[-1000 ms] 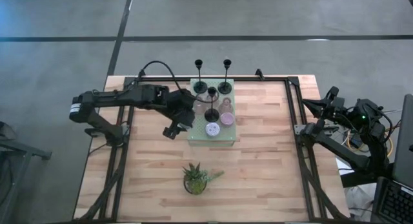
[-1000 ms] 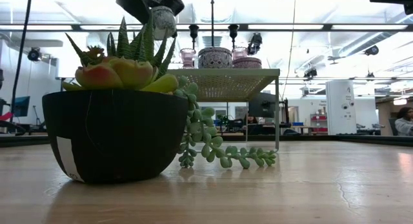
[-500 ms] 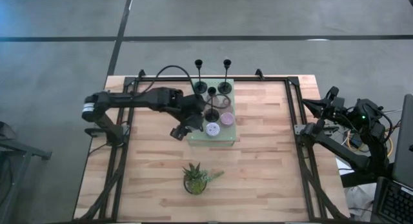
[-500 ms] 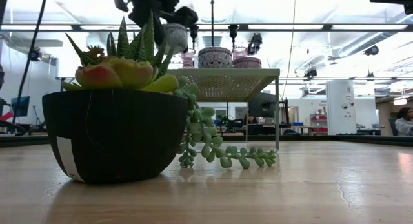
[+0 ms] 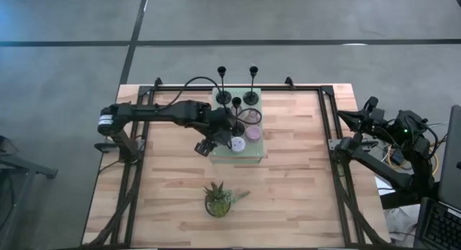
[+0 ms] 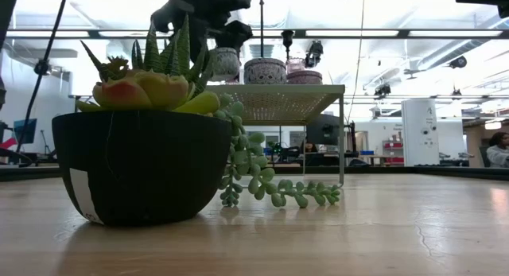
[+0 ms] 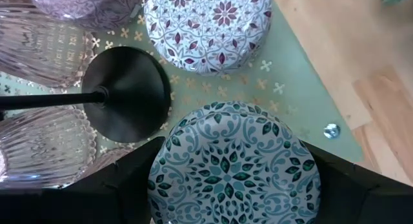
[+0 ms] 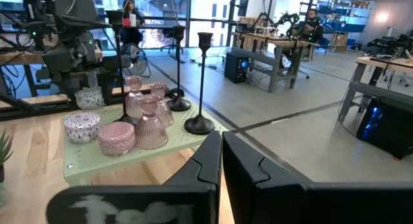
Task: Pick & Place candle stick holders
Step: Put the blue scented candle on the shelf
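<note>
Your left gripper [image 5: 222,137] sat just left of centre in the high view, over the left edge of the pale green perforated metal stand [image 5: 248,155], with its jaws clamped around a round tin patterned in blue and teal leaves [image 7: 235,162]. In the left wrist view that tin filled the lower middle, a dark finger [image 7: 126,179] on either side of it. Right beside it you had a white round tin with purple flower patterns [image 7: 206,24] at the top centre, and the black disc base of a tall slim candle stick holder [image 7: 126,91] at centre left, with ribbed pink glass cups [image 7: 35,46] on the far left. All of those stood on the stand. Two more black stem holders [image 5: 251,84] stood along the stand's upper edge. Your right gripper [image 8: 221,161] was parked at the far right of the table, fingers pressed together, holding nothing.
</note>
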Motion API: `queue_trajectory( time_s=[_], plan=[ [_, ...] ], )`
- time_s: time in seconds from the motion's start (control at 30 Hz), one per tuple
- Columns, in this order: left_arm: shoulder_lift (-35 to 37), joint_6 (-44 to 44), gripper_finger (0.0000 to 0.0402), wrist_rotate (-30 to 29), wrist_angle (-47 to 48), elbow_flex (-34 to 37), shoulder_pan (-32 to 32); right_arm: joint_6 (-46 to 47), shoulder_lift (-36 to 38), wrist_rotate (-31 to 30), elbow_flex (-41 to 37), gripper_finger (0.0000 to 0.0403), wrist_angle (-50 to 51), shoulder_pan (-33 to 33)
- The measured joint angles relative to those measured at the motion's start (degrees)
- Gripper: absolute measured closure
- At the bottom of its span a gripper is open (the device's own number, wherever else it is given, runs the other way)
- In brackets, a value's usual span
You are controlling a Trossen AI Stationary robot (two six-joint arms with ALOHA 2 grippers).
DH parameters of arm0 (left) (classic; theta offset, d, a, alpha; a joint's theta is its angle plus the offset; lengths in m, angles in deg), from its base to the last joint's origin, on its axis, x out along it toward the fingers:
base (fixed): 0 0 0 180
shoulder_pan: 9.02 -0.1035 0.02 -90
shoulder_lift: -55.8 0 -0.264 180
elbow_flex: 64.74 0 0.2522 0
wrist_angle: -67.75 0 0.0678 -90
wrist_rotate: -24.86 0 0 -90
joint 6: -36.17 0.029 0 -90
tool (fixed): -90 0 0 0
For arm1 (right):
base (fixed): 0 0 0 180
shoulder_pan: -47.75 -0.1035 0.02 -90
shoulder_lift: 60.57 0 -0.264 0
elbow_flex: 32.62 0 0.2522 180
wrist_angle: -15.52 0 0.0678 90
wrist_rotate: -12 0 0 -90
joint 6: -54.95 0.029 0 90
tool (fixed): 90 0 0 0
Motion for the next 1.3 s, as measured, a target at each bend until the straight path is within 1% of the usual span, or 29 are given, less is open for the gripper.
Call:
queue_trajectory(
  time_s=[0.3,1.3],
  plan=[
    [-2.02,1.09,0.0098,-3.24,-0.57,0.09,0.00,0.00,0.00,-0.01,0.00,0.0394,-0.01,0.02],
    [-2.24,1.69,0.0096,-4.20,-2.01,0.79,0.00,0.00,0.00,-0.02,0.00,0.0394,0.00,0.00]
  ],
)
